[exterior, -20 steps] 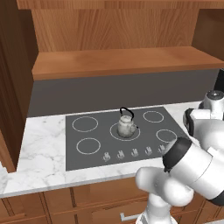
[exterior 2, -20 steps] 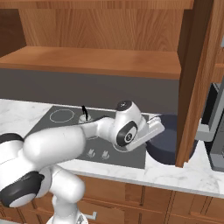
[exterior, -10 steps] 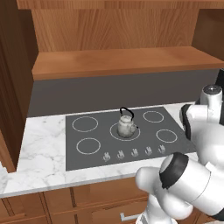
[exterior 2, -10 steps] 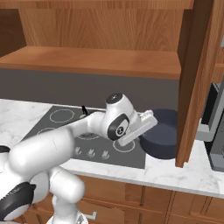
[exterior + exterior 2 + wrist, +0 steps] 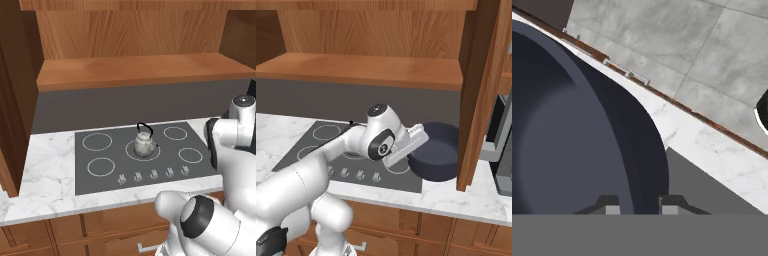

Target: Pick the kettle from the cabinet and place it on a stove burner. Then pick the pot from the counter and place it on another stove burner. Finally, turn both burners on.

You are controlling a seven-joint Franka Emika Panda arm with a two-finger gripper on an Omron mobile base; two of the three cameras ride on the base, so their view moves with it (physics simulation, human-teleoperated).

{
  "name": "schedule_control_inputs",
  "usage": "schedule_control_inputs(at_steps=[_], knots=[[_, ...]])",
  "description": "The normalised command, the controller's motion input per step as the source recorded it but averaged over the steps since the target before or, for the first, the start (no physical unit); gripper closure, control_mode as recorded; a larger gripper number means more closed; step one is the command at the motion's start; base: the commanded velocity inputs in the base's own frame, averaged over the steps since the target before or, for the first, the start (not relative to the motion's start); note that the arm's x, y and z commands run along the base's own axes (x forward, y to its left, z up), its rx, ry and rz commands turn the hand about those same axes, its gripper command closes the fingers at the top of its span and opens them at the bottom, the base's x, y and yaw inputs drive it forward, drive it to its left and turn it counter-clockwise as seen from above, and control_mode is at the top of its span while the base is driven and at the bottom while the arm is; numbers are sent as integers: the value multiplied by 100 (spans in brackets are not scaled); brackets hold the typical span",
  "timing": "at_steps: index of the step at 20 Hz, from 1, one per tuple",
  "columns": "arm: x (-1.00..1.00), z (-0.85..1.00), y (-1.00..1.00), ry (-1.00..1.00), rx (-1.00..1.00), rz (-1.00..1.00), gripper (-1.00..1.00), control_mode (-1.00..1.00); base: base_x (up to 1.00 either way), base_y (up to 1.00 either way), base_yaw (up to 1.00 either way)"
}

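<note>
The small silvery kettle (image 5: 144, 145) with its black loop handle stands on the middle burner of the dark cooktop (image 5: 115, 156). The wide dark blue-grey pot (image 5: 439, 150) hangs tilted at the cooktop's right edge, partly over the white marble counter (image 5: 456, 195). My gripper (image 5: 415, 149) is shut on the pot's left rim. In the hand view the two fingertips straddle the pot (image 5: 572, 140) wall, one inside and one outside, with my gripper (image 5: 641, 206) at the rim. The brown cabinet shelf (image 5: 140, 70) above is bare.
An open cabinet door (image 5: 481, 90) stands close to the pot's right side. A dark appliance (image 5: 502, 145) sits further right. A row of knobs (image 5: 152, 174) lines the cooktop's front edge. Another open door (image 5: 15, 100) hangs at the far left.
My arm has folded back and the pot has risen off the counter and shifted left out from behind the cabinet door toward the cooktop. The kettle has not moved.
</note>
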Motion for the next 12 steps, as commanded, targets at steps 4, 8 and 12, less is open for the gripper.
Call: schedule_control_inputs(at_steps=[4,8,12], knots=[[-24,18,30,2,0,6,100,-100,0,0,0],[-25,14,32,4,0,6,100,-100,0,0,0],[-25,13,38,3,0,8,100,-100,0,0,0]])
